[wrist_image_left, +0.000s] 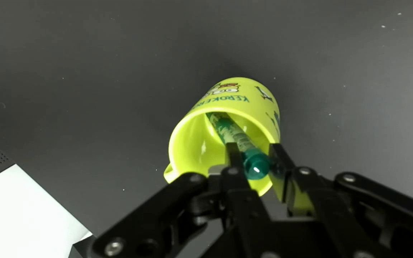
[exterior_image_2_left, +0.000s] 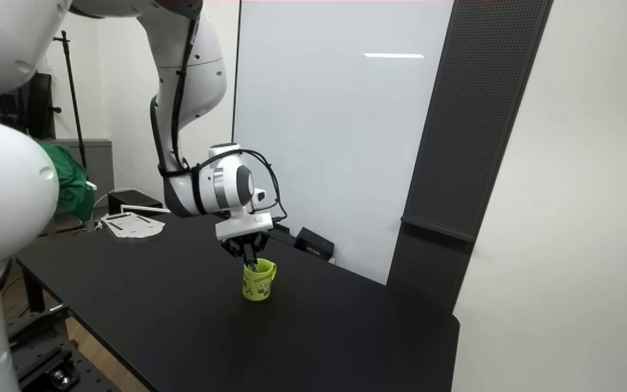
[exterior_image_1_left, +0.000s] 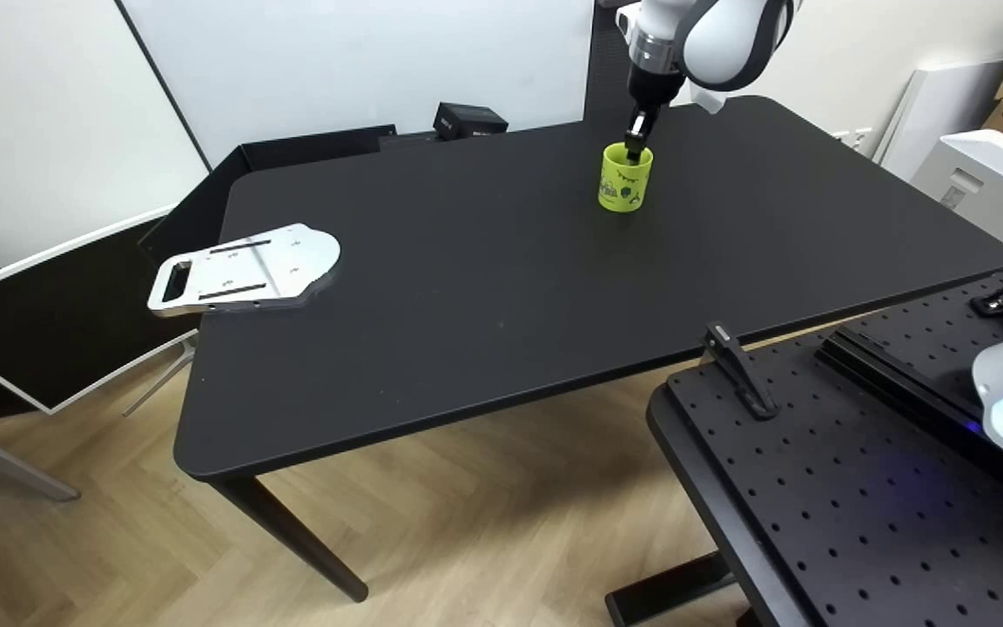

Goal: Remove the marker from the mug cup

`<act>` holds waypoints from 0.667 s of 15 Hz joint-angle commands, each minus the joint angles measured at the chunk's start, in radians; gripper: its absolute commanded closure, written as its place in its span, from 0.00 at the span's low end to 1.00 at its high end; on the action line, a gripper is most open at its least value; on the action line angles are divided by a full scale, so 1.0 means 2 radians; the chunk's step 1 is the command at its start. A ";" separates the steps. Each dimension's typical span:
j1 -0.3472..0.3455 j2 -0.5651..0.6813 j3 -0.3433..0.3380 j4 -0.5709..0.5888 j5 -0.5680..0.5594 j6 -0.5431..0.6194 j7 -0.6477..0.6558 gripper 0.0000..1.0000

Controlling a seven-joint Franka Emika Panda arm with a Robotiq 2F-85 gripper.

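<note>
The yellow-green mug cup [exterior_image_1_left: 623, 178] stands upright on the black table; it also shows in an exterior view [exterior_image_2_left: 257, 283] and in the wrist view [wrist_image_left: 199, 143]. The marker [wrist_image_left: 233, 132] is greenish with a teal end and leans inside the mug, its lower end within the mug and its teal end at the rim. My gripper [wrist_image_left: 254, 152] points down into the mug's mouth, its fingers shut on the marker's teal end. The gripper shows at the mug's rim in both exterior views [exterior_image_1_left: 635, 146] [exterior_image_2_left: 250, 260]. The exterior views barely show the marker.
A flat white-and-grey board [exterior_image_1_left: 249, 266] overhangs the table's edge, away from the mug; it also shows in an exterior view [exterior_image_2_left: 133, 225]. A small black box [exterior_image_1_left: 468, 120] is by the whiteboard at the table's back edge. A perforated black bench [exterior_image_1_left: 850, 496] adjoins the table [exterior_image_1_left: 467, 287].
</note>
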 commanded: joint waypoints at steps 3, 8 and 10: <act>-0.039 -0.039 0.048 0.019 0.023 -0.073 0.000 0.94; -0.066 -0.063 0.079 0.041 0.046 -0.135 0.003 0.94; -0.078 -0.072 0.091 0.051 0.060 -0.161 0.002 0.94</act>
